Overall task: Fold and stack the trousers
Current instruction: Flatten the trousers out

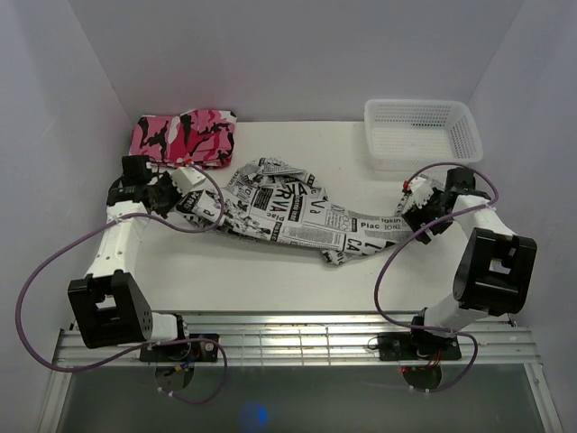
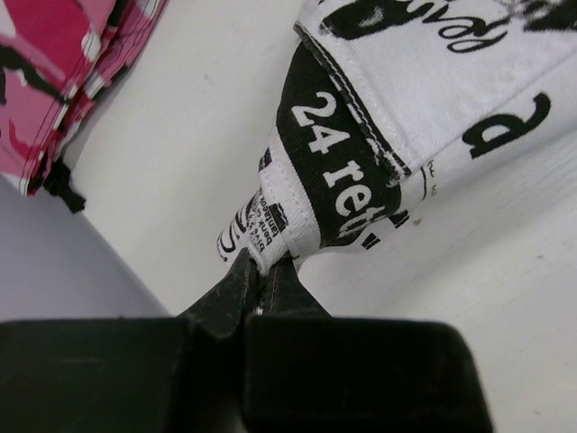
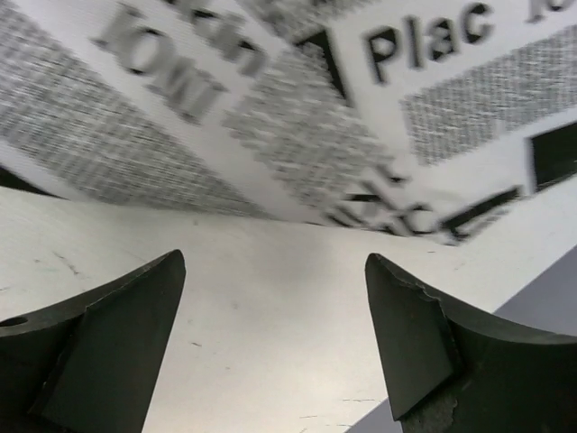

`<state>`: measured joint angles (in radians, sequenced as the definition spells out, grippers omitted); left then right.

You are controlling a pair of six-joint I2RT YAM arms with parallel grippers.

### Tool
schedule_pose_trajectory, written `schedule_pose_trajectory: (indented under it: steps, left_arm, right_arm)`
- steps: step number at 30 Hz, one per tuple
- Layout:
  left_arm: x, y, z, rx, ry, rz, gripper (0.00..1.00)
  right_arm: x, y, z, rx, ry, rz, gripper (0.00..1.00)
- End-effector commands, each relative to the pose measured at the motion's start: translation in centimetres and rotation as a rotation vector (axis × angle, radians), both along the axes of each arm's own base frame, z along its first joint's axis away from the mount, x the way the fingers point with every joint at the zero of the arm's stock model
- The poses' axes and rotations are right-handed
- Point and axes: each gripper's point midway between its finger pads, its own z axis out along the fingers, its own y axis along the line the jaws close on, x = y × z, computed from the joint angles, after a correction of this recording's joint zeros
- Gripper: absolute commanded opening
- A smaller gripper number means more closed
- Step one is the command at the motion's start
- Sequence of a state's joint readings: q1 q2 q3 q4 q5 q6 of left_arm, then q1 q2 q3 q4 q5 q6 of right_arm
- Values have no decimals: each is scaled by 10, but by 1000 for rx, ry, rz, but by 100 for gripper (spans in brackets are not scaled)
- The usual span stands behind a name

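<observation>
Straightening looks to be the step in hand, with no fold made yet: the trousers (image 1: 288,212) lie rumpled in a crooked band across the middle of the worktop (image 1: 270,289), one end near the pink camouflage garment (image 1: 185,135) at the far left, the other trailing towards the right, short of the white basket (image 1: 419,131). The left claw (image 2: 264,271) is closed tight on a small tab of cloth at a stitched corner of the trousers, by the printed "24", and lifts that corner well off the surface. The right claw (image 3: 275,262) is wide open and has hold of nothing; its two fingers (image 3: 117,334) sit low over bare worktop, with the printed edge of the trousers just beyond their tips, near but not between them. The left arm rises from its base along the left side and bends inward at the wrist, pointing right into the cloth. The right arm is hunched at the elbow, its forearm reaching away and its wrist turned left towards the trouser end. I judge the next move calls for the right claw to slide forward under or over that edge and pinch it, so both arms can draw the cloth taut and flat before folding.
</observation>
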<state>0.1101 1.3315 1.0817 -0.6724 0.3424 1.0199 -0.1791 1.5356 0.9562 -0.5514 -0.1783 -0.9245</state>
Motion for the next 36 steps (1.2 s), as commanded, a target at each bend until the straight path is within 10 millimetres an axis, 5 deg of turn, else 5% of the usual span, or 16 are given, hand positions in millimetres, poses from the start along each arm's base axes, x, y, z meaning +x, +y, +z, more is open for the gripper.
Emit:
schedule_pose_trajectory:
  steps: [1,5,14,25,29,31,33,36]
  left_arm:
    - [13,38,23,66,-61,104,0]
    - [12,59,29,75,-83,146,0]
    - [8,63,18,74,-54,153,0]
    - [29,62,16,-49,4,219,0]
    - [33,60,15,-75,2,232,0]
    - [34,59,15,-88,-2,243,0]
    - [39,61,21,-105,-35,271,0]
    - [51,63,37,-128,-119,303,0]
  right_arm:
    - [19,-13,15,4,-40,44,86]
    - [32,-18,26,94,-48,-8,86]
    - [50,-13,17,95,-126,127,89]
    - [13,2,-17,68,-55,452,86]
    - [17,7,-38,78,-22,455,67]
    - [23,6,-40,83,-21,430,38]
    - [34,4,-24,91,-37,407,11]
    - [49,-4,31,121,-117,366,8]
